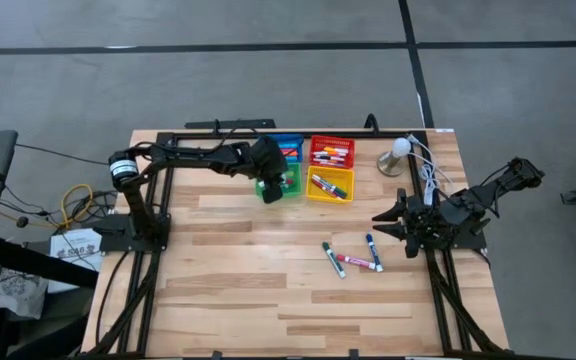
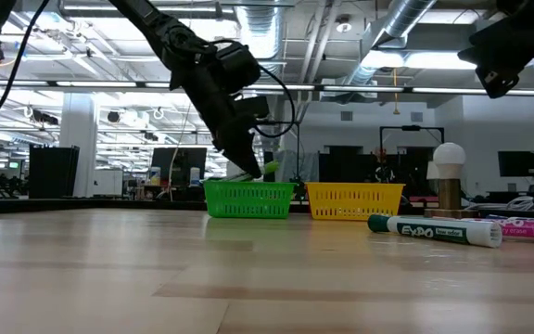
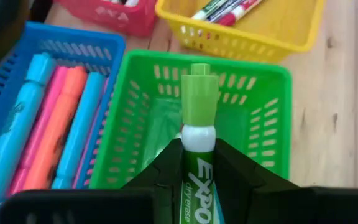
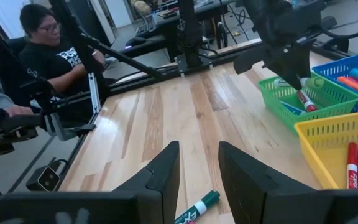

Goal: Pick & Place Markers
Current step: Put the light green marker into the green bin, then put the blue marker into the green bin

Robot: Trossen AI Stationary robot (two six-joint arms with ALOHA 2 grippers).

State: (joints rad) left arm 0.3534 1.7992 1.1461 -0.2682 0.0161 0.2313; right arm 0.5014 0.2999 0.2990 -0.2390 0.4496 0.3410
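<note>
Left gripper point(image 3: 197, 180): we are holding a green-capped marker point(image 3: 199, 112) in clenched jaws, just above the green bin point(image 3: 142, 93).
Right gripper point(image 4: 199, 171): we are waiting over the table's point(image 1: 238, 290) right side, jaws parted and holding nothing.
Loose markers point(image 1: 353, 257): three are lying on the table near the right arm.
Other bins: blue point(image 1: 290, 146), red point(image 1: 331, 151) and yellow point(image 1: 329, 184) are holding markers.
</note>
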